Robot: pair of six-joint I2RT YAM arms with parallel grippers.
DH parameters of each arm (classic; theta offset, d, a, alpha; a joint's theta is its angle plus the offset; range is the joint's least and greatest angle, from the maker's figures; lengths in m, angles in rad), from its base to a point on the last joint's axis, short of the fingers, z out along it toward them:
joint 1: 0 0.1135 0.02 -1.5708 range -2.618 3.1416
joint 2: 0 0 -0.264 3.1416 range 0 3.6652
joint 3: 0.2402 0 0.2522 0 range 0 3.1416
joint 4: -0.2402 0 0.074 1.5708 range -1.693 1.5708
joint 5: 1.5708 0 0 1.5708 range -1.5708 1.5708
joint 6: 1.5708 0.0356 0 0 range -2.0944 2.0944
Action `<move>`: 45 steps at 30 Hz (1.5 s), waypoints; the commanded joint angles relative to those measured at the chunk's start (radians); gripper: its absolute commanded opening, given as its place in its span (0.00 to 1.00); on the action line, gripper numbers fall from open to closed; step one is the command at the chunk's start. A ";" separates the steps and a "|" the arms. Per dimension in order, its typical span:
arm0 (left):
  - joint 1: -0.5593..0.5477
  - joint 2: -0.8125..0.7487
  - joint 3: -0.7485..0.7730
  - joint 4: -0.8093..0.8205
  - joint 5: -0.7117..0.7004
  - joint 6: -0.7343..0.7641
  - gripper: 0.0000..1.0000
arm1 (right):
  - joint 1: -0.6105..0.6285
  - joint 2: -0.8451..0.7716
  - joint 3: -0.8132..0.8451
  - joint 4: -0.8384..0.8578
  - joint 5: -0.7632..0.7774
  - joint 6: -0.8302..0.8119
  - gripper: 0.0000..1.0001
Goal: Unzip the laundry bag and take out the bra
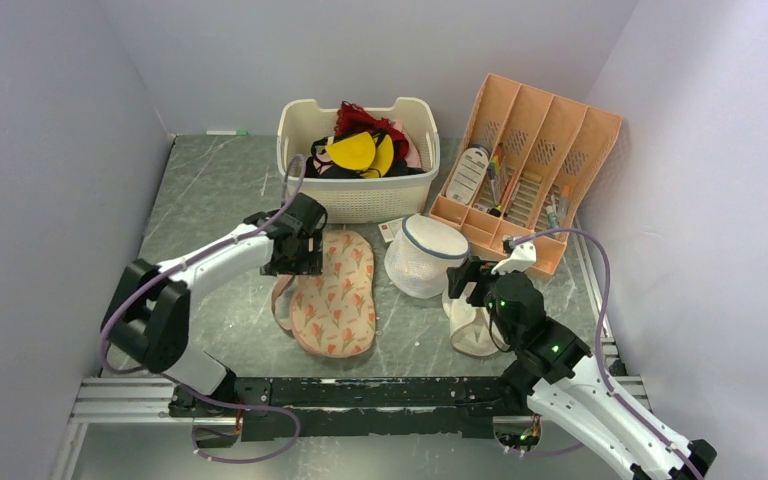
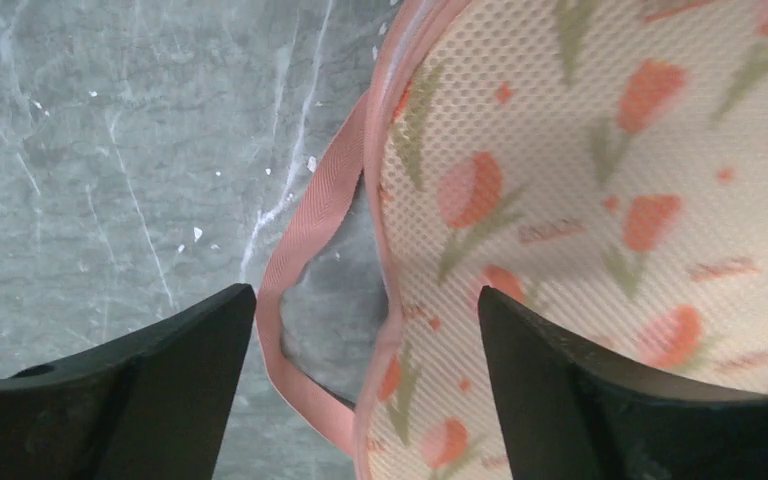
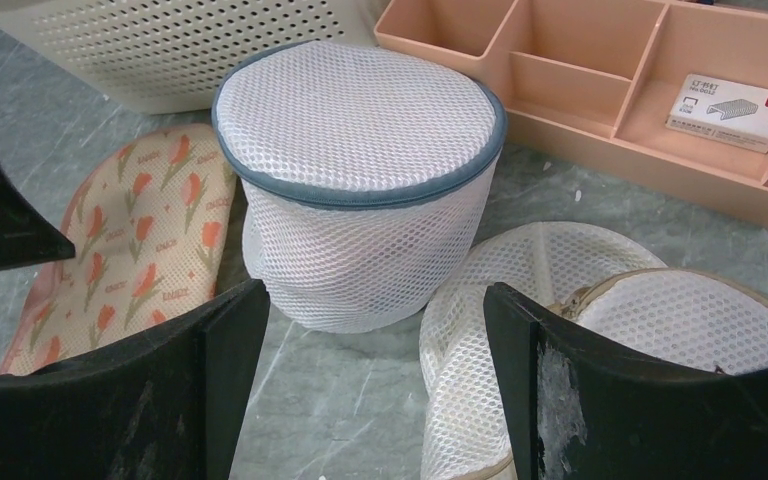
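Note:
The laundry bag (image 1: 335, 295) lies flat on the table, cream with orange flowers and pink edging. It also shows in the left wrist view (image 2: 600, 200) and the right wrist view (image 3: 140, 240). My left gripper (image 1: 295, 252) is open just above the bag's far left edge. Its jaws (image 2: 365, 300) straddle the pink edging and a pink strap loop (image 2: 305, 240), holding nothing. The zip does not show. The bra (image 1: 358, 152), with yellow cups and black straps, lies in the white basket (image 1: 360, 195). My right gripper (image 1: 470, 282) is open and empty (image 3: 375, 300).
A white mesh dome bag (image 1: 423, 255) with blue-grey trim (image 3: 360, 180) stands right of the laundry bag. Another white mesh bag is under my right gripper (image 3: 560, 300). An orange organizer (image 1: 525, 170) stands at the back right. A red garment (image 1: 365, 118) lies in the basket.

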 commanded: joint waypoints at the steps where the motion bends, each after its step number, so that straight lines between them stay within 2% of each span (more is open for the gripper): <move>1: 0.006 -0.134 0.036 -0.015 0.039 0.016 0.99 | 0.003 -0.002 0.023 0.011 0.001 -0.007 0.80; 4: 0.006 -0.205 0.022 0.026 0.134 0.018 1.00 | 0.002 0.007 0.020 0.019 0.004 -0.013 0.80; 8: 0.001 -0.263 -0.024 0.191 0.449 -0.047 1.00 | 0.002 0.029 0.036 0.004 0.015 -0.011 0.80; 10: -0.014 -0.269 -0.056 0.304 0.551 -0.102 1.00 | 0.003 0.031 0.037 0.000 0.014 -0.005 0.80; 13: -0.044 -0.235 -0.096 0.454 0.637 -0.164 1.00 | 0.002 0.022 0.029 0.005 0.010 -0.004 0.80; 17: -0.045 -0.109 -0.134 0.621 0.776 -0.233 0.99 | 0.002 0.026 0.031 0.006 0.009 -0.008 0.80; 21: -0.043 -0.011 -0.199 0.780 0.824 -0.291 1.00 | 0.003 0.026 0.028 0.001 -0.008 0.002 0.80; 25: -0.022 0.048 -0.254 0.800 0.778 -0.294 0.99 | 0.003 0.012 0.023 0.009 -0.018 -0.003 0.80; 29: 0.032 0.025 -0.352 0.805 0.754 -0.290 1.00 | 0.002 0.020 0.023 0.013 -0.026 -0.007 0.80; 32: 0.116 -0.029 -0.441 0.799 0.749 -0.279 0.99 | 0.003 0.020 0.016 0.024 -0.033 -0.014 0.80; 36: 0.291 -0.125 -0.507 0.701 0.730 -0.232 0.99 | 0.003 0.019 0.015 0.025 -0.035 -0.017 0.80; 45: 0.819 -0.303 -0.566 0.513 0.826 -0.115 0.99 | 0.002 0.017 0.011 0.030 -0.042 -0.020 0.80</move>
